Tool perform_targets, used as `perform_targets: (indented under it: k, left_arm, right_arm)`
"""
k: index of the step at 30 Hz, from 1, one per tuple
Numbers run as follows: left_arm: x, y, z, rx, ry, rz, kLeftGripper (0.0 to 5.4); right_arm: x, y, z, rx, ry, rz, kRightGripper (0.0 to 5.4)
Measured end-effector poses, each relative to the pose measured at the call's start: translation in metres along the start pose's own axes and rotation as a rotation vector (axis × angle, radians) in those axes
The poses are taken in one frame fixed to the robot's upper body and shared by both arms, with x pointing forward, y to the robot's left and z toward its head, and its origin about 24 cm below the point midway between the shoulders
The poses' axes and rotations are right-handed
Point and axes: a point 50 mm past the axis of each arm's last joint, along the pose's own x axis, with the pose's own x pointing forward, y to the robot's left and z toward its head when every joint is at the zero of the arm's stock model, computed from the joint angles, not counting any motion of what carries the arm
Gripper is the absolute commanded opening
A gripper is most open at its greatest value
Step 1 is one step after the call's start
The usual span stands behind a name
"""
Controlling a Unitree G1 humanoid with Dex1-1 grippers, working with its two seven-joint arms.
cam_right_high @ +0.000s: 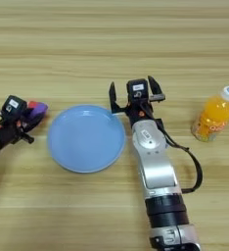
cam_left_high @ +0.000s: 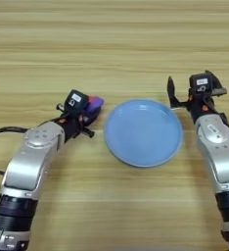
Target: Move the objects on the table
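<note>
we're looking straight down on the table, light wood with plank grain running across, and in the middle sits the round light-blue plate, nothing lying in it. on our left side, the left gripper is parked right by the plate's left edge, silver forearm angling up from the bottom corner, and there's colour packed in at its tip: the purple bar sits between the black fingers, with a bit of the red cube peeking out just beside it in the right eye view. the fingers are closed in around that purple piece, pinching it, though whether the red cube is also held or just touching we cannot tell. the bundle is just beside the plate rim, not over it. over on the other side, the right gripper stands just past the plate's upper right rim, its two black fingers spread wide apart like a fork with nothing between them, and a black cable loops off the forearm behind it. further right, showing only in the right eye view, the orange-liquid bottle with its white cap is on the wood, tilted a little, well apart from the plate and clear of the right arm. the glue-stick tube is nowhere we can make out.
</note>
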Motion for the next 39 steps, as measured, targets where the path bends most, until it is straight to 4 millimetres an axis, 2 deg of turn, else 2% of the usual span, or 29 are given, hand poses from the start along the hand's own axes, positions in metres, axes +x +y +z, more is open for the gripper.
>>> perform_targets:
  k: [11, 22, 33, 39]
  left_arm:
    - [-0.005, 0.002, -0.013, -0.018, 0.039, 0.019, 1.35]
    - [0.002, 0.003, -0.043, -0.049, 0.111, 0.036, 1.35]
    - [0.012, 0.004, -0.046, -0.034, 0.078, 0.042, 1.35]
    - [0.015, 0.001, -0.050, -0.018, 0.073, 0.034, 2.01]
  right_arm:
    - [0.000, -0.001, 0.000, -0.002, -0.002, 0.001, 5.40]
    - [0.000, -0.001, 0.001, -0.002, -0.011, 0.008, 5.40]
    - [-0.001, -0.002, -0.001, -0.003, -0.003, 0.007, 5.40]
    - [-0.002, -0.006, -0.003, 0.000, 0.002, -0.011, 5.40]
